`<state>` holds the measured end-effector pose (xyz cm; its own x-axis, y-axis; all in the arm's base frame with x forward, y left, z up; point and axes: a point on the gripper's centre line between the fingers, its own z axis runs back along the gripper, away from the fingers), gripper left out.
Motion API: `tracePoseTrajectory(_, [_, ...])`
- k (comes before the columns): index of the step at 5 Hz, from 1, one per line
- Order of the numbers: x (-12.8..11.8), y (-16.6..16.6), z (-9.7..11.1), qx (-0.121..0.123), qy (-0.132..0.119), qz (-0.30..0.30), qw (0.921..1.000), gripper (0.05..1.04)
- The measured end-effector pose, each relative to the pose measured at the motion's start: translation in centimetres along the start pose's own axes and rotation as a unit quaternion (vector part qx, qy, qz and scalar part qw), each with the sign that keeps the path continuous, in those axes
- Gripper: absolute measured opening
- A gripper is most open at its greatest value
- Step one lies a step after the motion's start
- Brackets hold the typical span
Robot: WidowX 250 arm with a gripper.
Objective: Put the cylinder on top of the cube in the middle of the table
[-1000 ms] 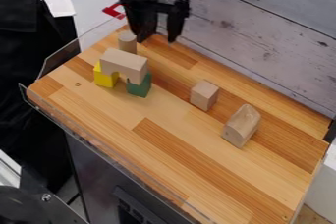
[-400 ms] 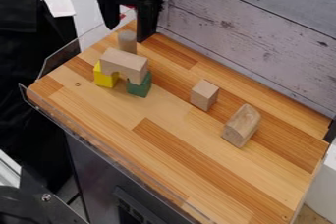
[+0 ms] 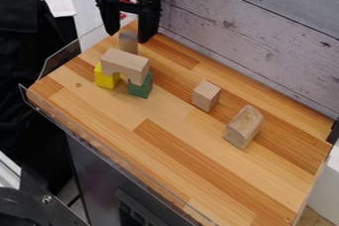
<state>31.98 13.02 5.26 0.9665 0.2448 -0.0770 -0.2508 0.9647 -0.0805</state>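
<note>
Across the wooden table [image 3: 175, 143], the cylinder [image 3: 128, 46] stands upright behind the arch block [image 3: 126, 65]; the gripper [image 3: 128, 36] hangs there, jaws wide (to straddle it, I'd guess), while the cube [image 3: 206, 96] waits mid-table as its perch.

The wooden cylinder [image 3: 128, 44] stands upright just behind the arch [image 3: 126, 64]. The wooden cube [image 3: 206, 96] sits right of the arch.

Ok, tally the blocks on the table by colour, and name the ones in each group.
Plain wood: 4 (cylinder, cube, arch, longer block)
Yellow: 1 (yellow block)
Green: 1 (green block)
Total: 6
</note>
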Motion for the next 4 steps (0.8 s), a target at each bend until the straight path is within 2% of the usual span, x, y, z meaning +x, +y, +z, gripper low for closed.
tracePoseTrajectory(2, [0.6,0.7,-0.9,0.003,0.020,0.002,0.9998,1.000])
tracePoseTrajectory(3, [0.6,1.0,-1.7,0.002,0.033,0.012,0.9994,0.968])
tracePoseTrajectory(4, [0.6,1.1,-2.7,0.000,0.046,0.021,0.9987,0.676])
